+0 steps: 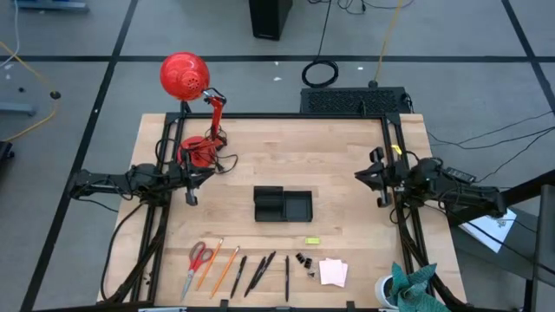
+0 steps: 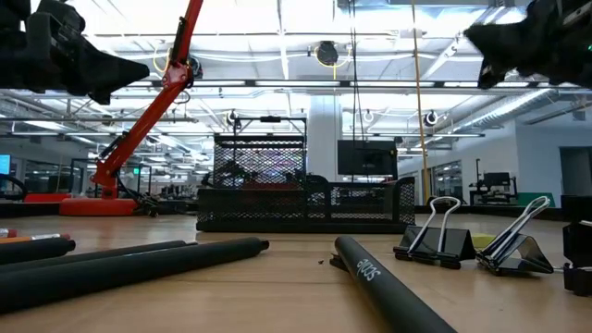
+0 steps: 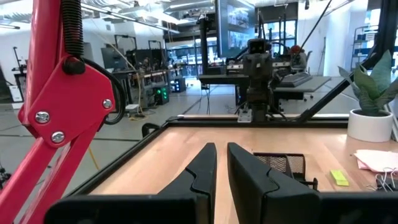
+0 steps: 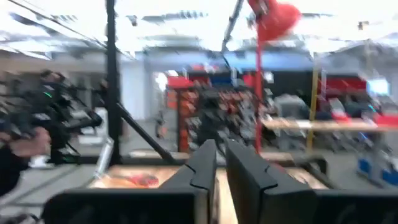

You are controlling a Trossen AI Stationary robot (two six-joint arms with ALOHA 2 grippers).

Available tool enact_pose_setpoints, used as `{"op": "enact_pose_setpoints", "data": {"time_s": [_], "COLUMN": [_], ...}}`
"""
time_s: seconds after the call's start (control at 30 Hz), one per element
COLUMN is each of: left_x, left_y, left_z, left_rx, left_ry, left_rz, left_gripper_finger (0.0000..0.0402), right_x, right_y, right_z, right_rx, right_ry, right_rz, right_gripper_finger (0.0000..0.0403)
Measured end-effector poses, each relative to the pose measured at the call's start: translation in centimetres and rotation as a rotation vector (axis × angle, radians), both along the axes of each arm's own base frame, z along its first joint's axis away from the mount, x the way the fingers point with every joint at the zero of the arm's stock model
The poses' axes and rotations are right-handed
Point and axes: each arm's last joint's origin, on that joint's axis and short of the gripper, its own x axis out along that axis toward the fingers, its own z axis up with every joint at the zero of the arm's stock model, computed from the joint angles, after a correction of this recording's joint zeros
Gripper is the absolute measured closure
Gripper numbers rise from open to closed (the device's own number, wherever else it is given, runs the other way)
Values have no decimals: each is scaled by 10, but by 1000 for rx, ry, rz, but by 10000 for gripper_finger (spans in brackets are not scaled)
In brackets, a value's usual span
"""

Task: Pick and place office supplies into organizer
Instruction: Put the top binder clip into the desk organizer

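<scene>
Wooden table [image 1: 347, 165]: organizer [image 1: 283, 204], lamp [image 1: 198, 149], probably pens [image 1: 260, 273].

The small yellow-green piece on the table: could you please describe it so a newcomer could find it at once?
Start at the black organizer in the middle of the wooden table. Toward the row of supplies along the near edge, the yellow-green piece lies alone, just above the binder clips. It is the only bright yellow-green item.

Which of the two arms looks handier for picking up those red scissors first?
Probably the left. The red-handled scissors lie at the left end of the row along the table's near edge, on the left gripper's side. The right gripper hangs across the table, past the organizer.
</scene>
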Motion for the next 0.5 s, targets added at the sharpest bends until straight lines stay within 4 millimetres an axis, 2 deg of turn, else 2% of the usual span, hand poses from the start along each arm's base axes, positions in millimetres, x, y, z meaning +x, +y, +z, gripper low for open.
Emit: {"op": "enact_pose_setpoints", "data": {"time_s": [0.2,0.3,0.5], "left_x": [0,0,0], "left_y": [0,0,0], "left_z": [0,0,0], "left_rx": [0,-2,-26], "left_ry": [0,0,-4], "left_rz": [0,0,-2], "left_gripper_finger": [355,355,355], "right_x": [6,13,31], "right_y": [15,22,36], "right_z": [6,1,14], "right_rx": [-40,-53,-69], "right_ry": [-44,23,89], "right_rz": [141,134,86], "right_gripper_finger": [321,305,274]}}
